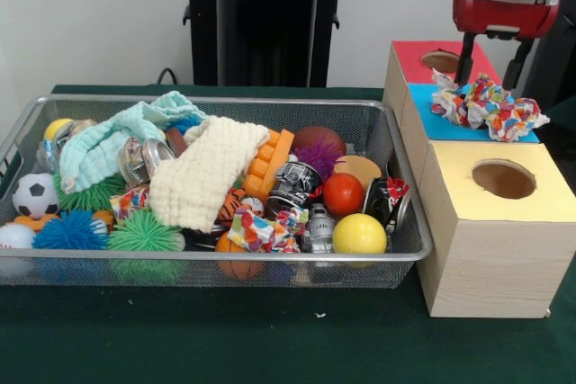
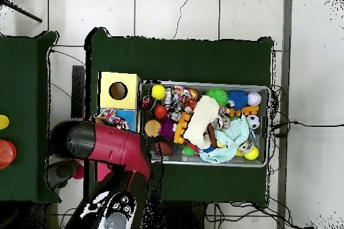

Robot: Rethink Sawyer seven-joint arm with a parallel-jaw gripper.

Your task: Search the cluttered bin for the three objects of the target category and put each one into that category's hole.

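Yellow-topped box (image 1: 493,222) in front; spread-fingered gripper (image 1: 490,67) hovers over crumpled multicoloured paper (image 1: 490,107) on blue panel (image 1: 432,121)

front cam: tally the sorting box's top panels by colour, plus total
red panel: 1
blue panel: 1, partly covered by the crumpled paper
yellow panel: 1
Total: 3
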